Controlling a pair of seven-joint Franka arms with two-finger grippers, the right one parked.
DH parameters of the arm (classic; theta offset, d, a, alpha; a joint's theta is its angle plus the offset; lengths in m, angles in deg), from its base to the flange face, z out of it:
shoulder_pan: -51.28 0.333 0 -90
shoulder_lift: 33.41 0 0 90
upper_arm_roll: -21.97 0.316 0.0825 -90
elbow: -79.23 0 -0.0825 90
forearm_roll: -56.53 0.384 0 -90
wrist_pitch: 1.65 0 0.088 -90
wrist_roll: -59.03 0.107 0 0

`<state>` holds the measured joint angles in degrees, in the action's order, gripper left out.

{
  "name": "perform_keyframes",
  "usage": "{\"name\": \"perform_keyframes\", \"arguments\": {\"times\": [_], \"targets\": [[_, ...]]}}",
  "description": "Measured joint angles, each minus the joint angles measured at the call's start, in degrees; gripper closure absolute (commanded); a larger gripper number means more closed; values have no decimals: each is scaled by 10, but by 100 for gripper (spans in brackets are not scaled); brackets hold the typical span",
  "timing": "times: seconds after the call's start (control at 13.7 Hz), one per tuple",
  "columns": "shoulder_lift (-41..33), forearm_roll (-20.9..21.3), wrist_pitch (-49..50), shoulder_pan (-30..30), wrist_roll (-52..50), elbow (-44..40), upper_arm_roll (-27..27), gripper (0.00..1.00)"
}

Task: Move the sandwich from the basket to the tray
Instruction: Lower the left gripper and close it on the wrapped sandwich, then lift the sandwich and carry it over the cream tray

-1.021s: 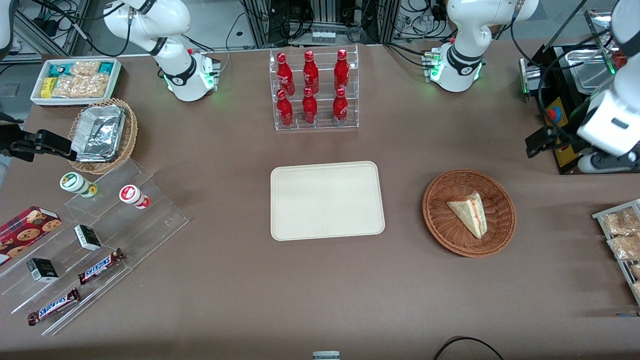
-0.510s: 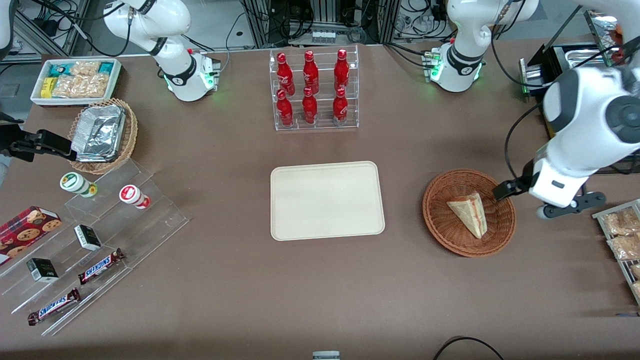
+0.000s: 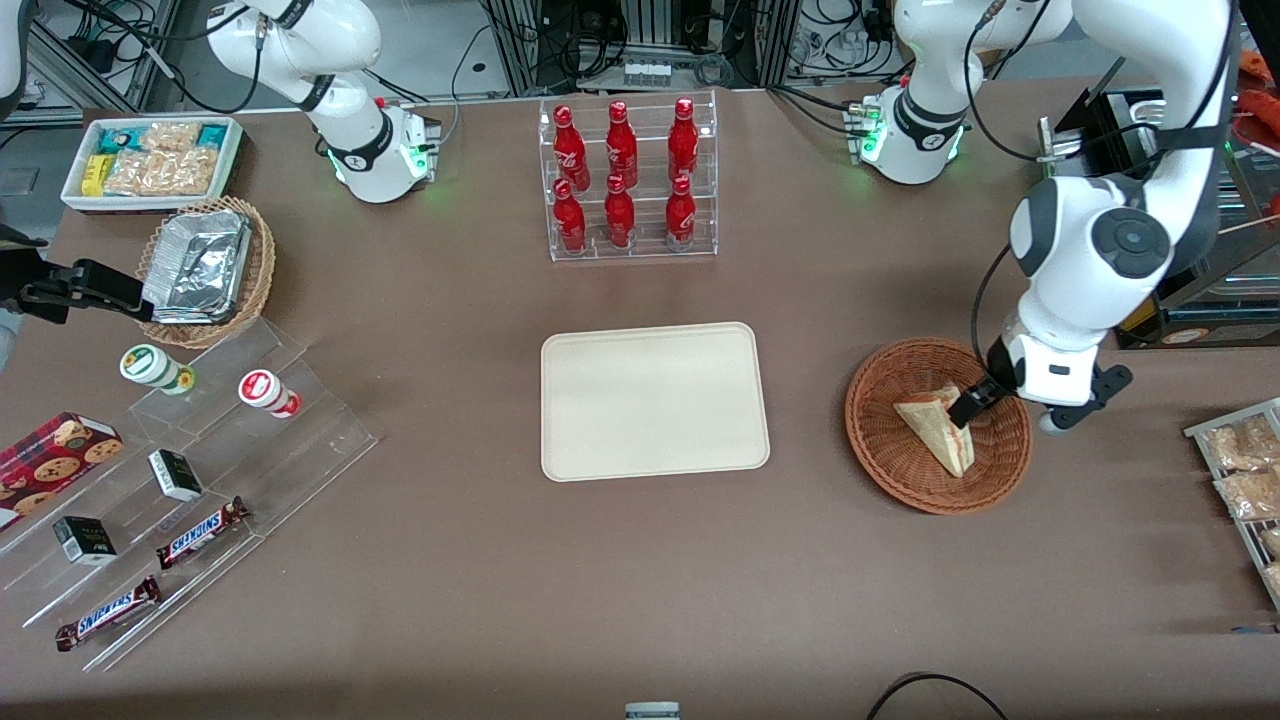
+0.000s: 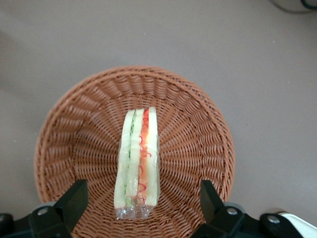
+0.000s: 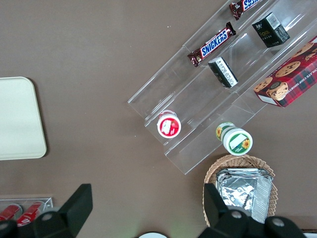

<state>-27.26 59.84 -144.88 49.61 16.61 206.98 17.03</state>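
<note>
The sandwich [image 3: 935, 428], a clear-wrapped white wedge with red and green filling, lies in the round reddish-brown wicker basket [image 3: 885, 470] toward the working arm's end of the table. In the left wrist view the sandwich [image 4: 137, 163] stands on edge in the basket [image 4: 64, 134]. My left gripper [image 3: 978, 405] hangs well above the basket's inside, over the sandwich's wide end. It is open [image 4: 142, 208], with both fingers still well above the sandwich, not touching it. The cream-beige tray [image 3: 655, 400] lies flat at the table's middle, with nothing on it; its edge shows in the right wrist view [image 5: 17, 119].
A clear rack of red bottles [image 3: 625, 180] stands farther from the front camera than the tray. A wire rack of snack bags [image 3: 1245, 480] sits at the working arm's table edge beside the basket. A black machine [image 3: 1150, 200] stands close to the left arm. Acrylic steps with snacks [image 3: 180, 480] lie toward the parked arm's end.
The left arm has swung in from the table's end and come down over the basket. Its open gripper is still high above the sandwich. The sandwich has not moved.
</note>
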Motion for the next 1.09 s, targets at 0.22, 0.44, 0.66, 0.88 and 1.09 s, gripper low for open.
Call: {"name": "perform_keyframes", "arguments": {"times": [0.22, 0.44, 0.66, 0.88, 1.09], "targets": [[9, 0, -77, -1, -8, 52, -2, 0], [34, 0, -143, -1, -10, 87, -2, 0], [69, 0, -185, -1, -11, 92, -2, 74], [78, 0, -193, -1, -11, 89, -2, 100], [72, 0, -192, -1, -11, 80, -2, 100]]}}
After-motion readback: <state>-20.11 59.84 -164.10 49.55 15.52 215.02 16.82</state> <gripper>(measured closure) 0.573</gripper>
